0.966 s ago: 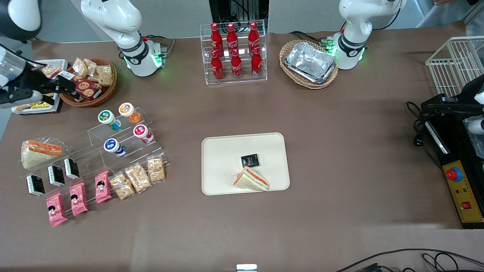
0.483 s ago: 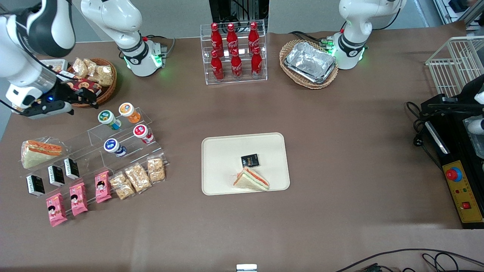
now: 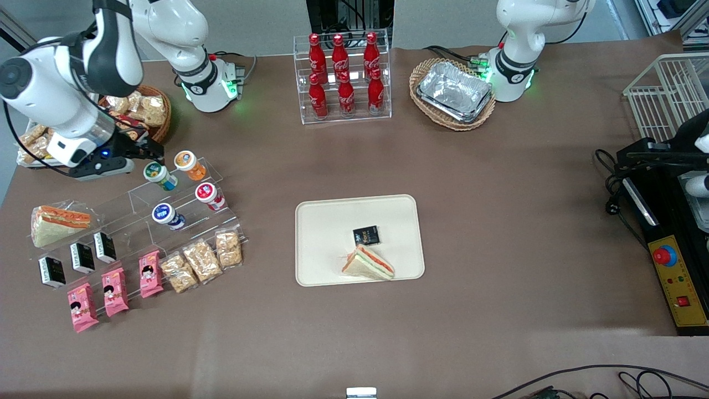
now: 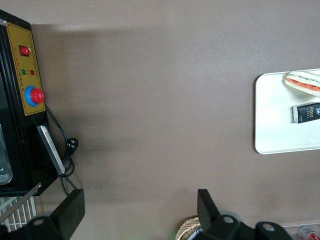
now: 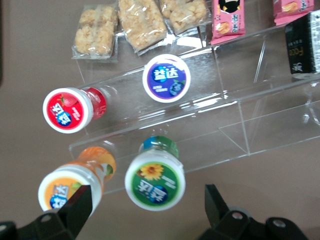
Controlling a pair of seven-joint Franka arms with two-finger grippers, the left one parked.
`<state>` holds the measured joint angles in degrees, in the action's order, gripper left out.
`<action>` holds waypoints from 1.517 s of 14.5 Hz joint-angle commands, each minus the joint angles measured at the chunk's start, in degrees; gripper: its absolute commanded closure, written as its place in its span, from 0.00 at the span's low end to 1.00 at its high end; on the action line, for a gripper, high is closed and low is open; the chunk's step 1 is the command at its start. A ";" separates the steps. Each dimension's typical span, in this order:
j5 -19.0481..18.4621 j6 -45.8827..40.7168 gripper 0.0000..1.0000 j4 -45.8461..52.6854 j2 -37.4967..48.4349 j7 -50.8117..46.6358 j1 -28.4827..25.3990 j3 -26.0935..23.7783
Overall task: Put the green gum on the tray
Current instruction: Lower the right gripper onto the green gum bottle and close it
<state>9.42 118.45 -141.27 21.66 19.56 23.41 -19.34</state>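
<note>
The tray sits mid-table, already bearing a sandwich and a small black pack. Farther off, toward the working arm's edge, the green gum stands on the clear stepped rack beside the orange bottle. The gripper hovers above it, fingers apart and empty; the bottle looks light, rigid and smooth, best pinched across its round sides just under the lid.
</note>
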 commanded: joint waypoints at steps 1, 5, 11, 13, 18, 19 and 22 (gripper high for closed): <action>1.48 2.48 0.00 -2.25 0.84 -0.84 0.15 -0.96; 1.48 4.59 0.00 -4.36 0.67 -0.84 0.50 -1.05; 1.39 4.86 0.01 -5.07 0.23 -1.20 0.85 -0.97; 1.39 5.38 0.01 -5.07 -0.38 -1.20 0.85 -1.05; 1.39 6.52 0.05 -5.07 -2.32 -1.20 0.85 -1.05; 1.39 6.87 0.06 -5.07 -2.76 -1.20 0.85 -1.05; 1.39 6.79 0.36 -4.98 -2.85 -1.20 0.85 -1.05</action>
<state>9.42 123.92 -145.98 19.10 18.29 23.82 -20.20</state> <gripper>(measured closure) 0.066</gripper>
